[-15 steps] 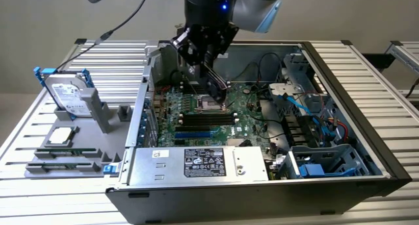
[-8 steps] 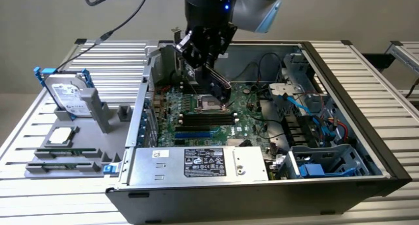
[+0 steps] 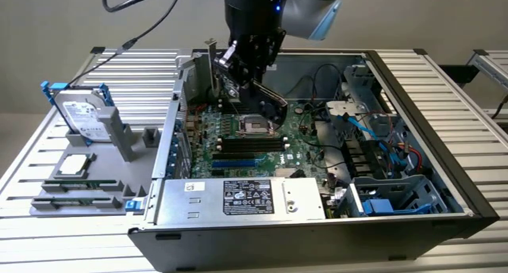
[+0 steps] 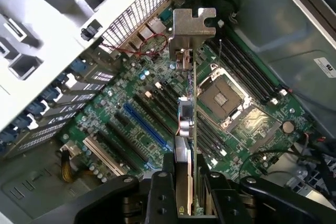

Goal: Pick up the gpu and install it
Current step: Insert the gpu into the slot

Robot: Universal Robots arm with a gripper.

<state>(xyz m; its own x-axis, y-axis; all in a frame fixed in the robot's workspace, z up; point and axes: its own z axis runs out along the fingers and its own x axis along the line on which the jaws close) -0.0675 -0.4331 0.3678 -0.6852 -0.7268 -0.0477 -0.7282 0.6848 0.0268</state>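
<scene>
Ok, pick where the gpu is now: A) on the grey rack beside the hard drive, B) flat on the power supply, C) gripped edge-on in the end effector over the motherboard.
C: the end effector clamps the gpu edge-on over the motherboard.

Hard drive (image 3: 83,115) stands beside open computer case (image 3: 317,246)

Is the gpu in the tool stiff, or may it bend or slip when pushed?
Probably stiff: the gpu extends straight, edge-on, from the tool. It may pivot, since the tool holds only one end. Its metal bracket probably makes that end heavier.
</scene>
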